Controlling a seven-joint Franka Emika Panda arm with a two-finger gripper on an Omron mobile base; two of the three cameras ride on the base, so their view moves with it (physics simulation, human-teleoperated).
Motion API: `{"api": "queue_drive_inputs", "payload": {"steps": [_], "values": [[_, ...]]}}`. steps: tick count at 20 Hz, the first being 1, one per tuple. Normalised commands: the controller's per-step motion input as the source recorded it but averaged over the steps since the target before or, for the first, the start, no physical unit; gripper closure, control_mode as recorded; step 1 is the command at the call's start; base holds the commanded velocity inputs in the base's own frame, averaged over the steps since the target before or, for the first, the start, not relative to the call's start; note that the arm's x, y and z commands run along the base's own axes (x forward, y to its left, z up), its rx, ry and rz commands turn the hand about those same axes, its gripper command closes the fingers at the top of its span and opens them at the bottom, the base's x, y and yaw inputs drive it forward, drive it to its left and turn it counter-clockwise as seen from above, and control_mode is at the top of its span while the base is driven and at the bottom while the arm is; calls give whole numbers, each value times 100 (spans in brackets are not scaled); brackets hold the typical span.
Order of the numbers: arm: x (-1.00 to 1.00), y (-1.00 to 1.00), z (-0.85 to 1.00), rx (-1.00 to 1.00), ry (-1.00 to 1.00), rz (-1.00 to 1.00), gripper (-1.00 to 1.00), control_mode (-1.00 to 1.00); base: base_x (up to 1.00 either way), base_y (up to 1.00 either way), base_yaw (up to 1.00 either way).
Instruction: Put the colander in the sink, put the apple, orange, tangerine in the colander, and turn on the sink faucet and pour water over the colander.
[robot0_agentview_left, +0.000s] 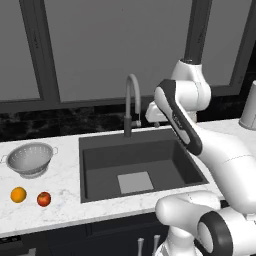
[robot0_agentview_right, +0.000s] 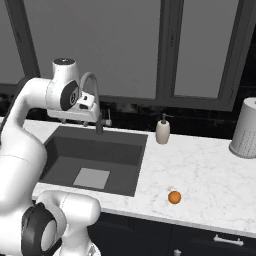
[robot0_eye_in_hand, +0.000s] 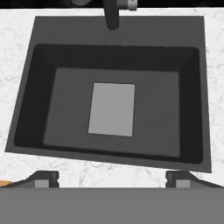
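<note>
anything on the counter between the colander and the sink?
No. In the left base view only bare marble separates the colander from the sink rim; the orange and apple sit nearer the front edge.

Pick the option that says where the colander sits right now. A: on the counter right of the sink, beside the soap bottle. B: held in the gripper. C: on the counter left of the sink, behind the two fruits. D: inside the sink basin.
C: in the left base view the colander stands on the marble counter left of the sink, with the orange and apple in front of it.
</note>
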Motion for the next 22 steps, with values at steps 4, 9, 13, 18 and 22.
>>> {"api": "queue_drive_inputs", "payload": {"steps": [4,9,13,18,22], "values": [[-23,81,-2,0,0,2,-100,-100,0,0,0],[-15,85,-8,0,0,1,-100,-100,0,0,0],[0,96,-19,0,0,0,-100,-100,0,0,0],[0,99,-25,0,0,0,-100,-100,0,0,0],[0,94,-27,0,0,0,-100,-100,0,0,0]]}}
